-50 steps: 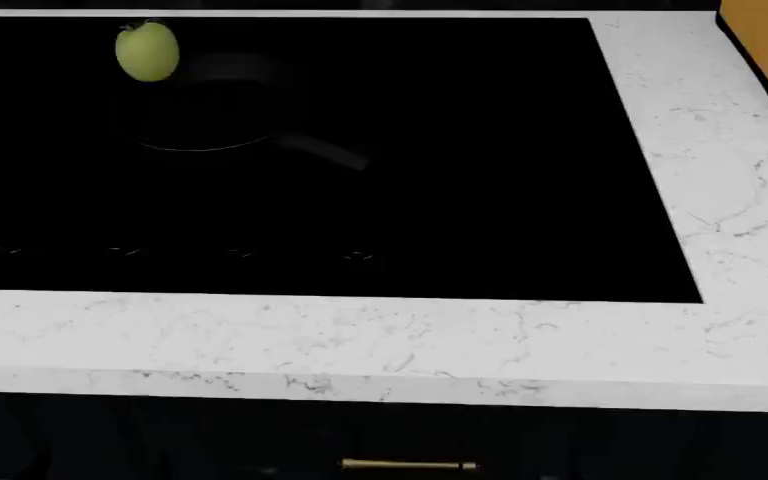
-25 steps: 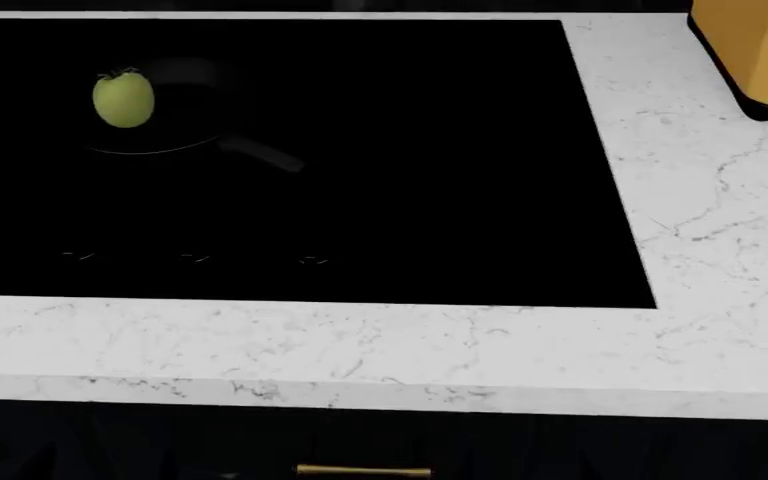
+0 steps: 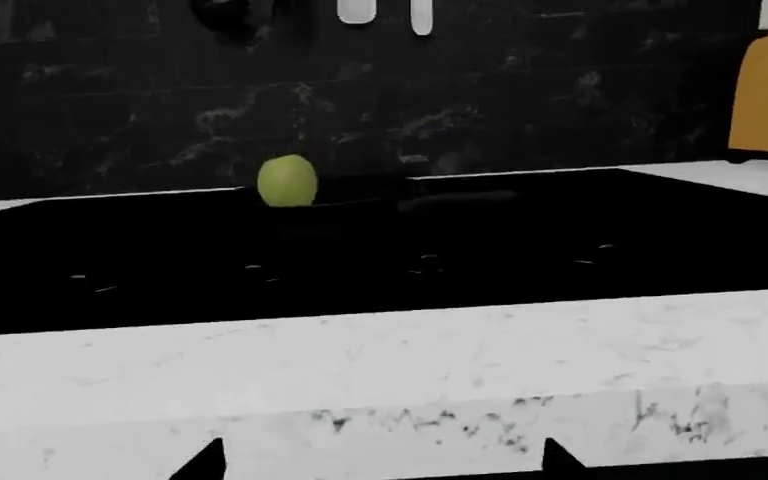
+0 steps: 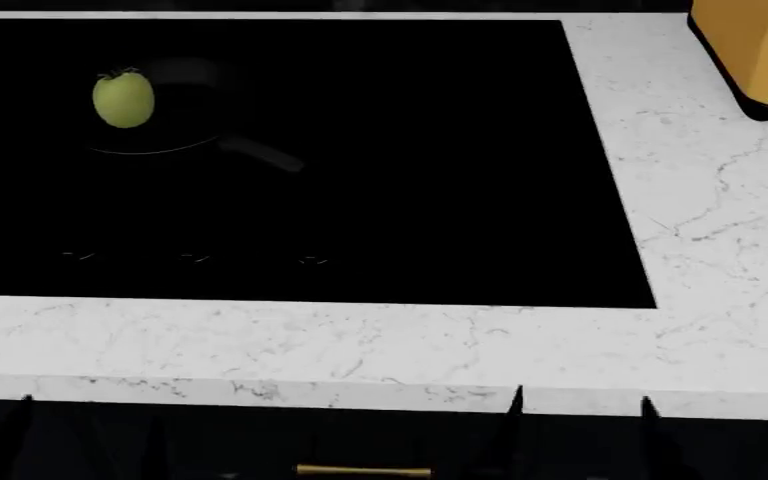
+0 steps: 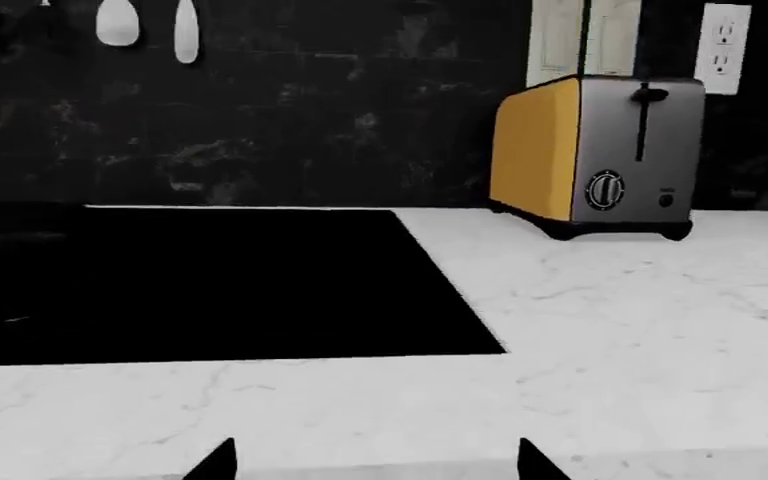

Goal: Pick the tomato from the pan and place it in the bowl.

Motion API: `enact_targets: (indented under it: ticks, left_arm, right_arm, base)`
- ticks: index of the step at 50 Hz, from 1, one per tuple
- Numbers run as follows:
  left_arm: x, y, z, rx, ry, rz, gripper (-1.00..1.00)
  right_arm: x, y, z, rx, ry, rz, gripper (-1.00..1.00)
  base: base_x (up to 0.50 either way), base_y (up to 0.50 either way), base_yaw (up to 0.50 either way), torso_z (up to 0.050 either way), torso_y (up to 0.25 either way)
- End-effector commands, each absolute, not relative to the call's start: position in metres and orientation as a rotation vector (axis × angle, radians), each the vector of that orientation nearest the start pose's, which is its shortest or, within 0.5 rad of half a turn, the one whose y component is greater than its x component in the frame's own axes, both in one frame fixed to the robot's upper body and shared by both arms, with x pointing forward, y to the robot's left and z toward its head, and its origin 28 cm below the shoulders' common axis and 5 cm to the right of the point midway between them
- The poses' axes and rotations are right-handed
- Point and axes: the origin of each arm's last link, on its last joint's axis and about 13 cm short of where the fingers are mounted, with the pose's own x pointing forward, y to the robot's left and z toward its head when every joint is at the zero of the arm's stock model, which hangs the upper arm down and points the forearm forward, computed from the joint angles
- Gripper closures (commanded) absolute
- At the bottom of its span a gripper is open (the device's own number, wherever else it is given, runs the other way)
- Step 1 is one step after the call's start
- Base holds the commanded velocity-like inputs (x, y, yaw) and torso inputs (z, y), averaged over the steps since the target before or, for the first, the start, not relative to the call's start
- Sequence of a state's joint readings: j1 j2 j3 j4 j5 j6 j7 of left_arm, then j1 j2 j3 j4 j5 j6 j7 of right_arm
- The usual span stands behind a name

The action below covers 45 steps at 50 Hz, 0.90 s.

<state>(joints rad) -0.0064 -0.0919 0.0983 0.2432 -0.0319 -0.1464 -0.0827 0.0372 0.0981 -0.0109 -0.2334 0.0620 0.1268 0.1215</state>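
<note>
With both claws spread and empty below the surface's front edge, the tomato (image 4: 123,99) sits in the pan (image 4: 157,125) near the far-left corner; the black-on-black rim risks a collision.

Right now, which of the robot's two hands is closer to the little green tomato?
The left hand. It sits low at the counter edge, roughly in line with the tomato; the right hand is further along the counter.

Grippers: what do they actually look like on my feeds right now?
Only fingertips show. Each gripper, left and right, appears as two plain black pointed tips at the edge of its wrist view, and as dark spikes at the bottom of the head view. No cables, markings or arm links are visible.
</note>
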Motion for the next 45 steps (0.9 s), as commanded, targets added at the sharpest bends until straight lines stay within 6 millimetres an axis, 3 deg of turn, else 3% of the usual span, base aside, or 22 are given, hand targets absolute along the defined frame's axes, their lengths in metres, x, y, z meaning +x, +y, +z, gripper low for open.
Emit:
enact_targets:
  ticks: [1, 3, 5, 9, 12, 15, 19, 29, 36, 45]
  left_arm:
    - [0.207, 0.211, 0.159, 0.217, -0.307, 0.040, -1.00]
    - [0.197, 0.208, 0.203, 0.255, -0.399, 0.040, -1.00]
    - [0.195, 0.208, 0.228, 0.285, -0.437, 0.046, -1.00]
    - [0.197, 0.217, 0.273, 0.272, -0.437, 0.054, -1.00]
    - [0.203, 0.226, 0.294, 0.251, -0.436, 0.067, -1.00]
    - [0.211, 0.235, 0.303, 0.262, -0.429, 0.102, -1.00]
    - [0.217, 0.242, 0.312, 0.244, -0.421, 0.131, -1.00]
    - [0.239, 0.256, 0.325, 0.241, -0.390, 0.232, -1.00]
    - [0.242, 0.262, 0.328, 0.185, -0.376, 0.266, -1.00]
    - [0.249, 0.262, 0.316, 0.152, -0.358, 0.260, -1.00]
  right_arm:
    - [0.213, -0.141, 0.195, 0.019, -0.519, -0.211, -1.00]
    - [0.206, -0.144, 0.233, -0.017, -0.589, -0.224, -1.00]
    - [0.196, -0.145, 0.262, -0.019, -0.644, -0.229, -1.00]
    - [0.193, -0.154, 0.302, -0.008, -0.675, -0.286, -1.00]
    - [0.196, -0.160, 0.324, 0.032, -0.667, -0.322, -1.00]
    - [0.202, -0.166, 0.341, 0.059, -0.703, -0.369, -1.00]
    - [0.212, -0.171, 0.352, 0.082, -0.705, -0.377, -1.00]
    - [0.244, -0.184, 0.353, 0.089, -0.624, -0.416, -1.00]
    - [0.247, -0.185, 0.352, 0.043, -0.614, -0.416, -1.00]
    - [0.248, -0.182, 0.346, 0.056, -0.611, -0.398, -1.00]
  base:
    - [0.00, 0.00, 0.00, 0.000, 0.000]
    - [0.00, 0.00, 0.00, 0.000, 0.000]
    - [0.00, 0.00, 0.00, 0.000, 0.000]
    - [0.00, 0.00, 0.00, 0.000, 0.000]
    - [0.00, 0.00, 0.00, 0.000, 0.000]
    - [0.00, 0.00, 0.00, 0.000, 0.000]
    - [0.00, 0.00, 0.00, 0.000, 0.000]
    - [0.00, 0.00, 0.00, 0.000, 0.000]
    - [0.00, 0.00, 0.00, 0.000, 0.000]
    - [0.00, 0.23, 0.00, 0.000, 0.000]
